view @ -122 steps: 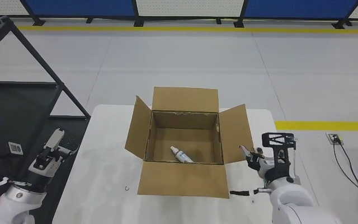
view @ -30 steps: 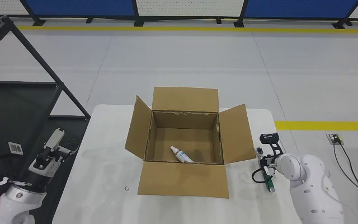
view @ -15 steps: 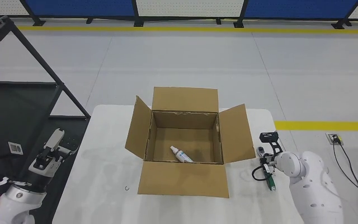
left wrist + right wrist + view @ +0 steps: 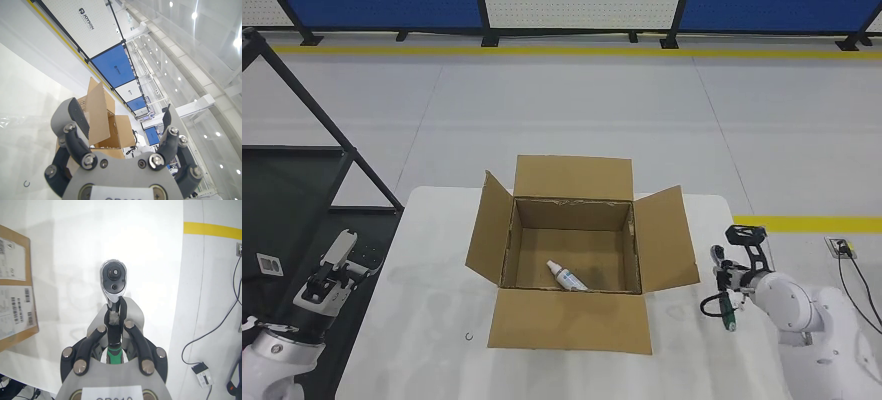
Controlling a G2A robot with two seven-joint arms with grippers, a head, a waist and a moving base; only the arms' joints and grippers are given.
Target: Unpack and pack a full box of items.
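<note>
box [image 4: 570,322] open above, entry free; splayed side flaps [image 4: 664,240] flank opening.

Barcode labels [image 4: 16,306] on box flap [image 4: 13,339], logo print on wall panels [image 4: 117,68]

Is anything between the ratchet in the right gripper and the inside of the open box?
Yes. The raised right flap of the box stands between the ratchet, held in the right gripper, and the opening. Inside, a small white bottle lies near the front wall.
</note>
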